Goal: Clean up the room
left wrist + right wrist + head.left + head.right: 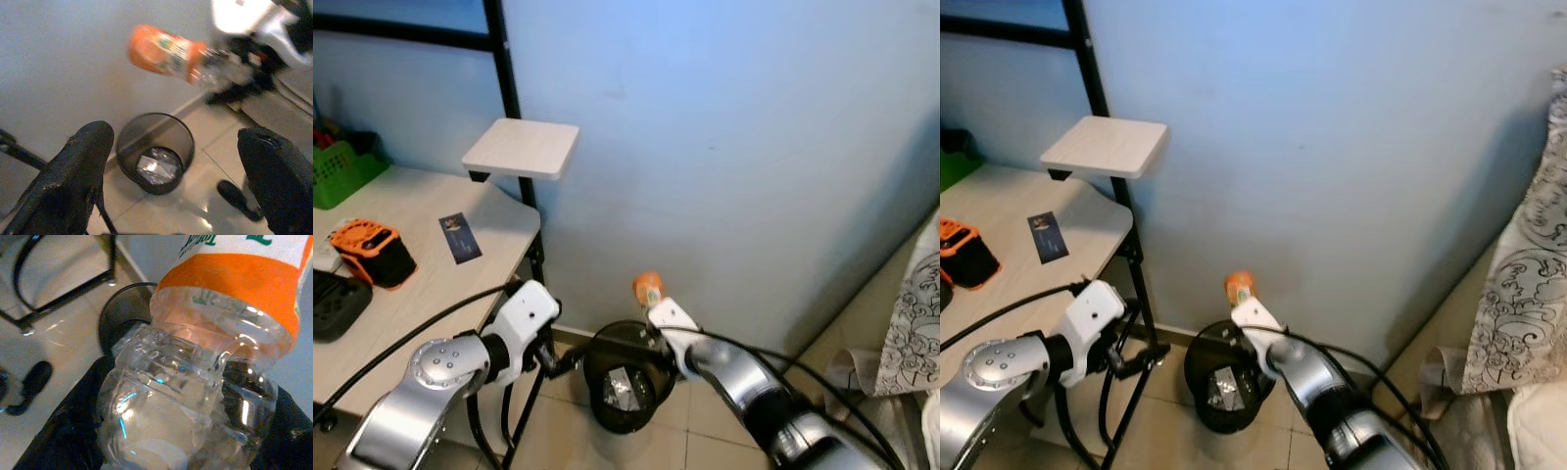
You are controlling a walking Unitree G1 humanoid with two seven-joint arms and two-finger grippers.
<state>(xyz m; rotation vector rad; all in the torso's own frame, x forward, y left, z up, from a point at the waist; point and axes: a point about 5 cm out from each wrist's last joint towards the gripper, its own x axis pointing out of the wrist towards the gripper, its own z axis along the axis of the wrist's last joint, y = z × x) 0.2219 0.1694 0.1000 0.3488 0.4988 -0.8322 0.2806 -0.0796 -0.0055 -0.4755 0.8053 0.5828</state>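
Bottle [195,362], clear plastic with an orange label band, clamped between the fingers of the right hand [658,305] and held above a black mesh wastebasket [625,380] standing on the tiled floor [705,421] against a pale blue wall [724,147]. Green lettering runs along the white part of the label; it is cut off at the frame edge and cannot be read. Crumpled silvery litter [155,166] lies at the bottom of the wastebasket. Left hand [176,181], its two black fingers [73,181] spread wide apart and gripping nothing, hovers beside the wastebasket at the corner of a light wooden surface [431,264]. On that surface: an orange-and-black device [374,253], a dark blue card [460,237] with print too small to read, and a green basket [342,168] at the far edge. A small wooden shelf [521,148] projects from a black metal frame [509,88].
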